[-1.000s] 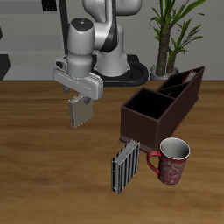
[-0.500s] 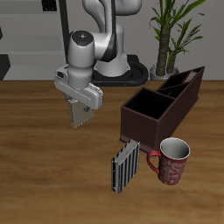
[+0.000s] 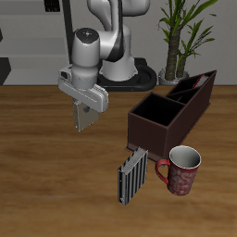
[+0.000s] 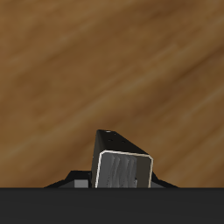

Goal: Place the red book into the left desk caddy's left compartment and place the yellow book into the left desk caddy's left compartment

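Observation:
My gripper (image 3: 82,110) is shut on the yellow book (image 3: 84,120), a small greyish-tan book that hangs upright below the fingers, just above the table. In the wrist view the yellow book (image 4: 122,166) shows end-on over bare wood. The left desk caddy (image 3: 154,130), a long dark maroon box, stands off to the side of the gripper, angled toward the back. Its left compartment (image 3: 193,86) is the far end with a slanted dark panel. I cannot make out the red book as a separate thing.
A grey-and-black striped book (image 3: 131,176) stands upright near the table's front, just before the caddy's near end. A red patterned mug (image 3: 182,170) stands beside it. A potted plant (image 3: 181,37) is behind the caddy.
The arm has shifted a little and the held yellow book has stayed at almost the same spot above the table. Nothing else has moved.

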